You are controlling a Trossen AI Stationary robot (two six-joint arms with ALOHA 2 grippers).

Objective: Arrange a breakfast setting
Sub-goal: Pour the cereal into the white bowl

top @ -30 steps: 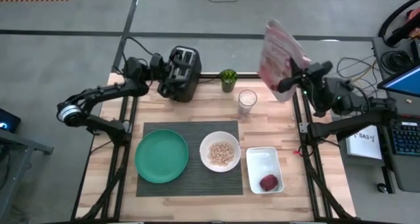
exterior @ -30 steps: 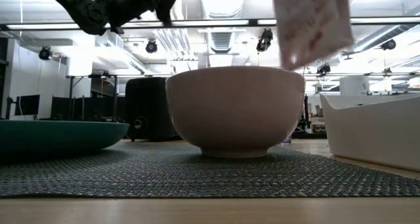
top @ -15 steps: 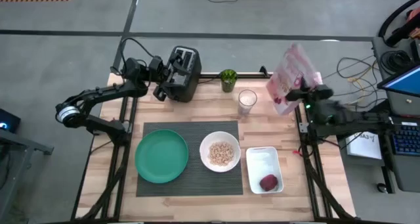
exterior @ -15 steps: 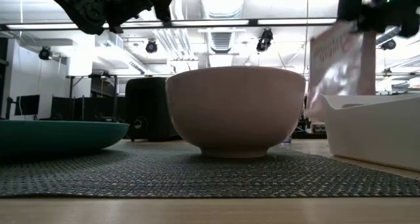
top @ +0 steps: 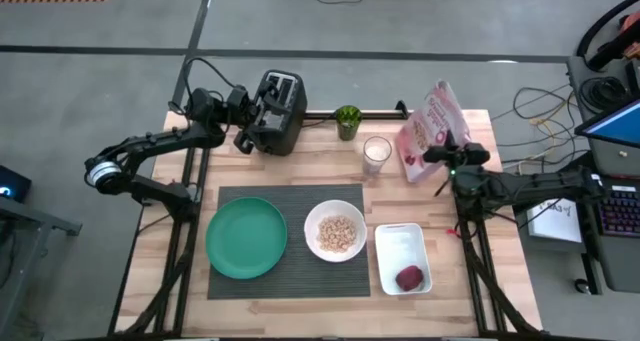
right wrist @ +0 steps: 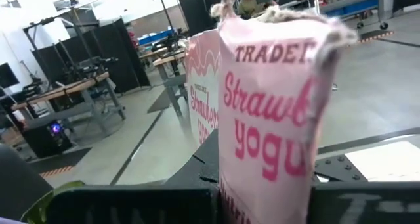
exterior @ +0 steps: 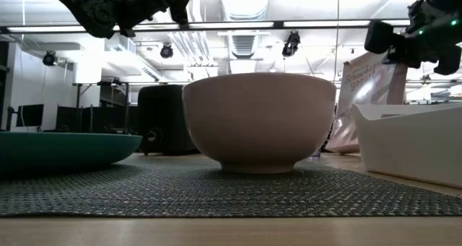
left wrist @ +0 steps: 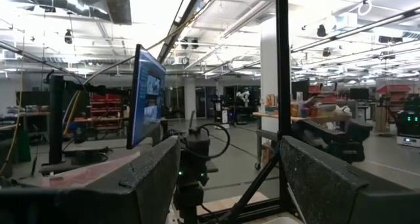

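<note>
The pink cereal box (top: 430, 131) stands tilted at the table's far right with its torn top up, and my right gripper (top: 437, 157) is shut on it. The black toaster (top: 280, 106) stands at the far left. My left gripper (top: 255, 116) hangs open above the toaster's left side, high over it in the low view (exterior: 155, 1), with nothing between its fingers (left wrist: 131, 191). On the dark ribbed placemat (top: 300, 271) lie the green plate (top: 246, 238) and the white bowl (top: 335, 231) with cereal in it. The white dish (top: 385, 231) lies to the right of them. My right gripper pinches the cereal box between its two fingers, one on each broad face, with large printed lettering (right wrist: 262, 178) facing my wrist. The fingers (right wrist: 131, 204) come level from the table's near right. The box stands tilted, its bottom end (exterior: 341, 139) down at the table top.
A glass of milk (top: 376, 153) and a small green plant (top: 347, 121) stand just left of the box, at the far middle. A dark red thing (top: 409, 278) lies in the white dish. A bar runs along the far edge (top: 380, 112).
My right gripper has come down from high over the far right corner, carrying the cereal box toward the near edge. The box has turned more upright and sunk to the table top. My left gripper has kept its place over the toaster.
</note>
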